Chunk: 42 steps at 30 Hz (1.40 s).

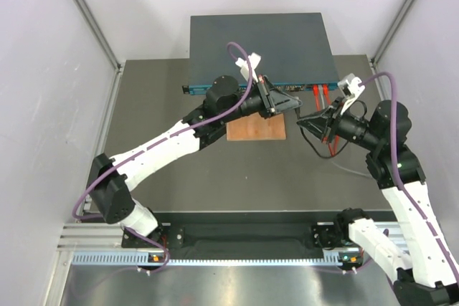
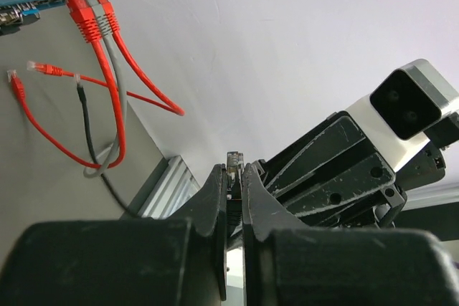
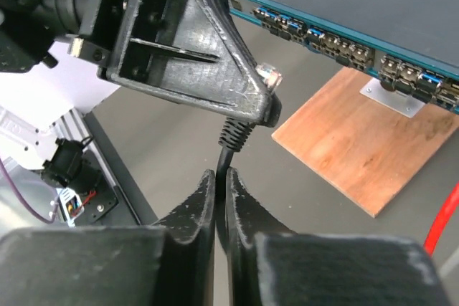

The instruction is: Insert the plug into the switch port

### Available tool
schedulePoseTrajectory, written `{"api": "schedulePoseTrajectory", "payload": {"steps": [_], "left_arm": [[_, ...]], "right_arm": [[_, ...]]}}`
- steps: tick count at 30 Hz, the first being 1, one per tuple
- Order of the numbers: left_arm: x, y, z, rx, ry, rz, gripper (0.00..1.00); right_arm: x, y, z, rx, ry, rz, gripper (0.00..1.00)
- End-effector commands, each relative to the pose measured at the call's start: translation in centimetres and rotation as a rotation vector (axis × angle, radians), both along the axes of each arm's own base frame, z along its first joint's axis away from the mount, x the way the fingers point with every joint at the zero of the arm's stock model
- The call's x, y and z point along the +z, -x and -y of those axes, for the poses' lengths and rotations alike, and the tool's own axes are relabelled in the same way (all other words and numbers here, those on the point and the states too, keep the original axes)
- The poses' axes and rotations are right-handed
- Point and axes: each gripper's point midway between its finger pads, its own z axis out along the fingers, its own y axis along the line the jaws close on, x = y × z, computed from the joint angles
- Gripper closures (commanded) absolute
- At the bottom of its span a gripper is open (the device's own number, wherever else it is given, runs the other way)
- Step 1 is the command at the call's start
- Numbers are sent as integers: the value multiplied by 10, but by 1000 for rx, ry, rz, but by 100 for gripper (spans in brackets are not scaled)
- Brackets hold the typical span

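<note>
Switch (image 1: 258, 41) sits at the far side of the table, teal port face toward the arms. Left gripper (image 2: 234, 171) is just in front of that face, left of the switch's plugged-in red cables (image 1: 320, 94); its fingers are pressed together on the plug (image 3: 270, 75), whose clear tip sticks out past the fingertips. The plug is near the port row but not in a port, with a gap to the face visible in the right wrist view. The plug's black cable (image 3: 228, 150) hangs down from the left gripper. Right gripper (image 3: 221, 177) is a little farther out from the switch face and pinches this cable just below the plug's boot. A wooden board (image 3: 366, 148) lies flat under the switch's front edge. A grey cable (image 2: 107, 26) is plugged in beside the red ones.
</note>
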Motion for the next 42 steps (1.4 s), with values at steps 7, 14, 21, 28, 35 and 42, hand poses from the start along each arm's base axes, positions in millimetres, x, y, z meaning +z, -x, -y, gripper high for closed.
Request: {"api": "schedulePoseTrajectory", "payload": {"steps": [7,14,21,28,35,42], "left_arm": [[31,-7,-11,70,21,119,31],[64,-33,-49,253,-43,321,1],[56,-32,-69,308,-122,356,1],[51,-35,-80,342,-152,368,1],[50,-37,-83,344,-151,362,1],[47,-38,-86,345,-147,351,1]], "right_arm": [[-3,-12,20,-159,58,-47,100],[-28,-15,34,-263,45,-177,100],[-41,-53,49,-422,80,-324,100],[-36,-75,59,-504,117,-334,100],[-36,-86,62,-526,151,-353,100],[-38,-96,59,-520,162,-374,100]]}}
